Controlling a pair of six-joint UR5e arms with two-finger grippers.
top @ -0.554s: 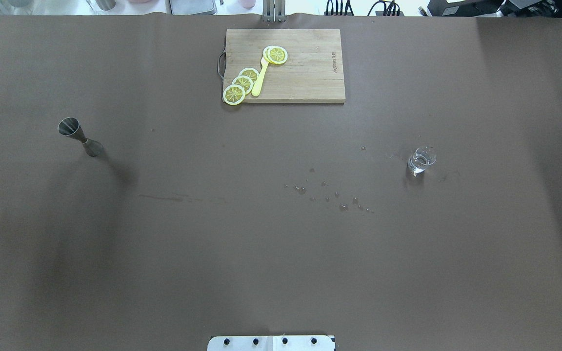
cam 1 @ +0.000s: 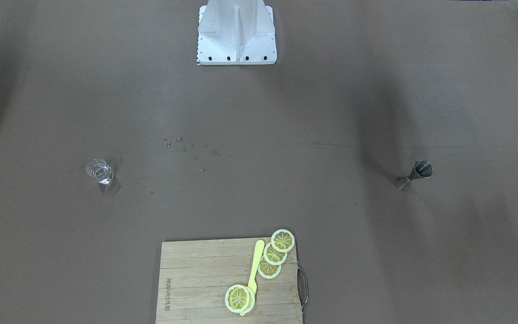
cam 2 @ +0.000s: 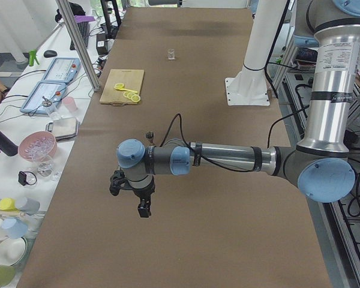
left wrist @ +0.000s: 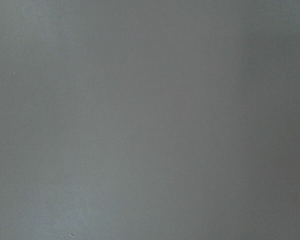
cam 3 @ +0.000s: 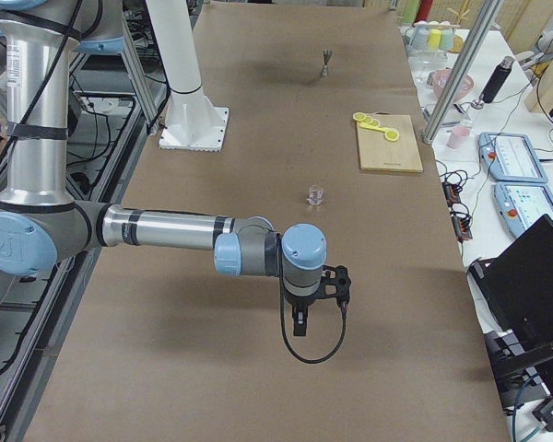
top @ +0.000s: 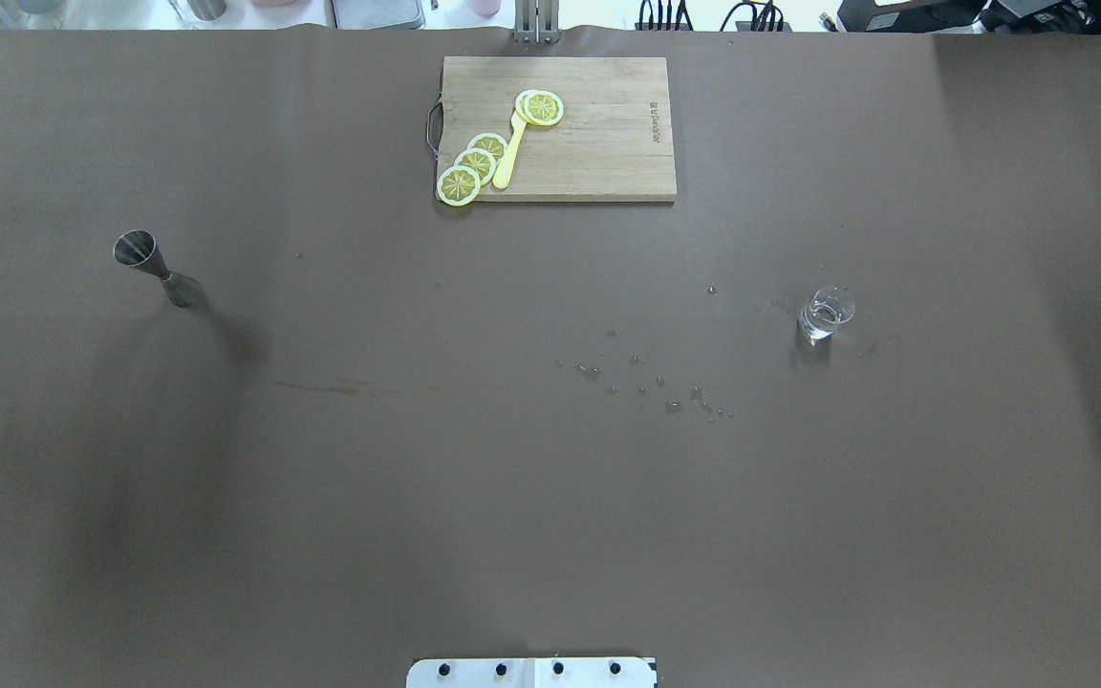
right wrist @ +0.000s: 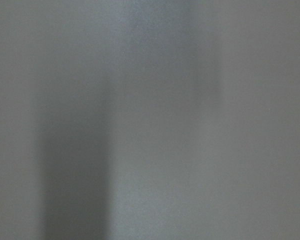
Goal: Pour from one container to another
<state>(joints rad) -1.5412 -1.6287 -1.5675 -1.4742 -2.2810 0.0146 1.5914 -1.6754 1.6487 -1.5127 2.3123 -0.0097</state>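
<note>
The clear glass tumbler (top: pixel 826 313) stands upright on the brown table's right half with a little clear liquid in it; it also shows as the tumbler (cam 1: pixel 100 171) and the tumbler (cam 3: pixel 314 195). Far off on the left half the steel jigger (top: pixel 157 270) stands upright, seen again as the jigger (cam 1: pixel 415 173). Neither arm enters the overhead or front views. My left gripper (cam 2: pixel 143 207) hangs over the table's left end, fingers down. Over the right end, short of the tumbler, hangs my right gripper (cam 3: pixel 300 327). I cannot tell whether either is open or shut. Both wrist views show only blurred table.
A wooden cutting board (top: pixel 608 153) with lemon slices (top: pixel 474 162) and a yellow utensil (top: pixel 510 153) lies at the far middle. Water droplets (top: pixel 646 382) spot the table's centre. The robot's base plate (top: pixel 531 672) is at the near edge.
</note>
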